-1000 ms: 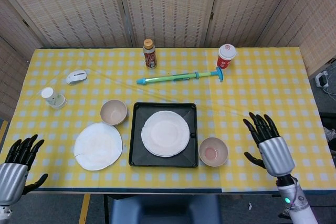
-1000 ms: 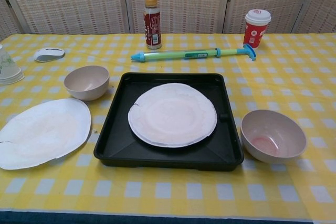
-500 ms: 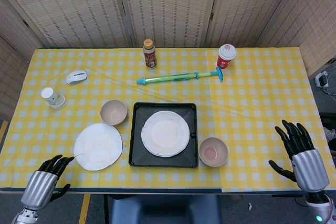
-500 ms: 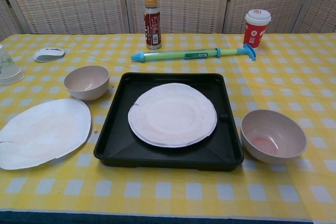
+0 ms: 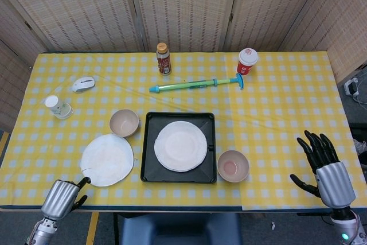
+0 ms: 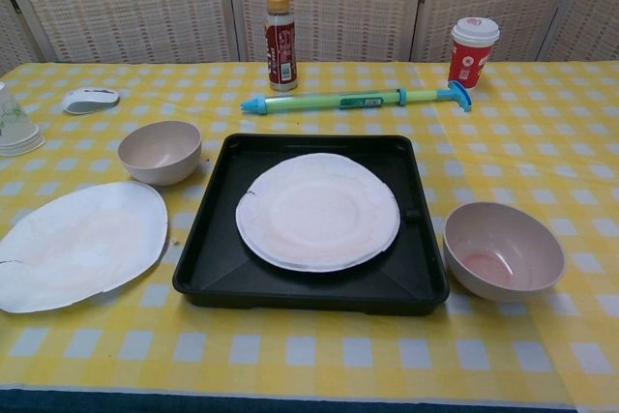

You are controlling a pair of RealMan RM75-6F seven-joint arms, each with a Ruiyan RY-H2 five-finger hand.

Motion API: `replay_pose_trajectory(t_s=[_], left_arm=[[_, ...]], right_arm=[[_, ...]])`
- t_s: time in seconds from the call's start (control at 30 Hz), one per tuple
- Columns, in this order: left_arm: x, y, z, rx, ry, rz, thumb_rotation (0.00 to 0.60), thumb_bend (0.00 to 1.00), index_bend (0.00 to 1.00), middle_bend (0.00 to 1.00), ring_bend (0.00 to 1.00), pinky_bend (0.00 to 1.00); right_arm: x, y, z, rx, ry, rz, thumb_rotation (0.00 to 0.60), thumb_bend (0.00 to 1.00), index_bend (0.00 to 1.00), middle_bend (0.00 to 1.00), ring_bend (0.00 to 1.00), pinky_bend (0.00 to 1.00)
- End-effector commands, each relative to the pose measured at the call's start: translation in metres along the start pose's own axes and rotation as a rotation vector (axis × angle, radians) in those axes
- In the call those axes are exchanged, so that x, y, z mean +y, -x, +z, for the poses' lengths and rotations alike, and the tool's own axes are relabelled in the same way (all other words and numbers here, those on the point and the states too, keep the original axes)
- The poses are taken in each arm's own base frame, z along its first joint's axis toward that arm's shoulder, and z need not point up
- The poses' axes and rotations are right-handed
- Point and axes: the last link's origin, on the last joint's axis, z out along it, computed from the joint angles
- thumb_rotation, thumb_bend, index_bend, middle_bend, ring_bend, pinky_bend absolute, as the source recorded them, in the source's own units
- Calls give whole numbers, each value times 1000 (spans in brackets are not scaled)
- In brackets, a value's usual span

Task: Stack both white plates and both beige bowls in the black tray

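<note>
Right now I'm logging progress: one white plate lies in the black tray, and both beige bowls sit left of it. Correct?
Not quite. One beige bowl sits left of the black tray; the other bowl sits right of it, as the head view shows. The white plate does lie in it.

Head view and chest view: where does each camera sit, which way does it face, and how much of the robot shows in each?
Head view: high above the near table edge, looking steeply down on the whole table; the left hand and right hand show at the bottom corners.
Chest view: low at the near edge, looking forward across the black tray toward the woven screens; none of the robot shows.
Shared: tray, both plates, both bowls, brown bottle, red cup.
</note>
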Motion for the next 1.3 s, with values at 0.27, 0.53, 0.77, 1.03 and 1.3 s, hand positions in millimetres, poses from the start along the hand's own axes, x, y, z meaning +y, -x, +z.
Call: replay_pose_trajectory(t_s=[0.27,0.53,0.77,1.03,1.3], left_arm=[[12,21,14,-9,20,-79,600,246,515,1000,980,1000],[20,31,27,4,38,-111,600,246,520,1000,992,1000],[24,37,36,34,55,-148,600,249,524,1000,992,1000],[26,45,44,29,59,-151,600,301,525,1000,992,1000],[24,51,50,8,45,-172,600,318,545,1000,999,1000]], right_arm=[[1,1,1,-5,7,6,600,178,0,0,0,0],[0,5,0,-27,7,7,600,178,0,0,0,0],[-1,10,1,-53,3,7,600,177,0,0,0,0],[0,10,2,-52,11,6,600,178,0,0,0,0],[2,9,3,-58,21,-1,600,178,0,0,0,0]])
